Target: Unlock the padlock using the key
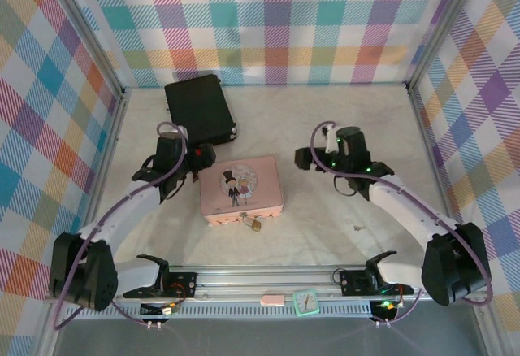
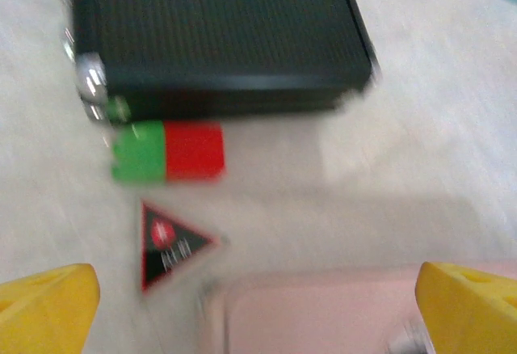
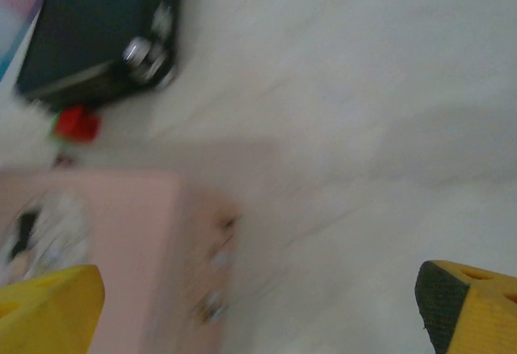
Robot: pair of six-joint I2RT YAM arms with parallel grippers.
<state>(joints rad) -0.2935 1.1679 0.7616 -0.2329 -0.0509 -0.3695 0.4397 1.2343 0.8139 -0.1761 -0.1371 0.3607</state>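
Note:
The tiny brass padlock (image 1: 255, 225) hangs at the front edge of the pink picture tin (image 1: 242, 191). In the right wrist view it is out of sight. The small grey key (image 1: 357, 227) lies on the table, to the right of the tin and apart from it. My left gripper (image 1: 200, 159) hovers at the tin's back left corner; its yellow fingers (image 2: 44, 309) are spread wide with nothing between them. My right gripper (image 1: 309, 159) hangs right of the tin, its fingers (image 3: 472, 305) also wide apart and empty.
A black case (image 1: 200, 110) lies at the back, behind the tin. A green and red block (image 2: 167, 151) and a dark triangular chip (image 2: 170, 242) lie between the case and the tin (image 2: 323, 313). Checked walls close in the back and both sides.

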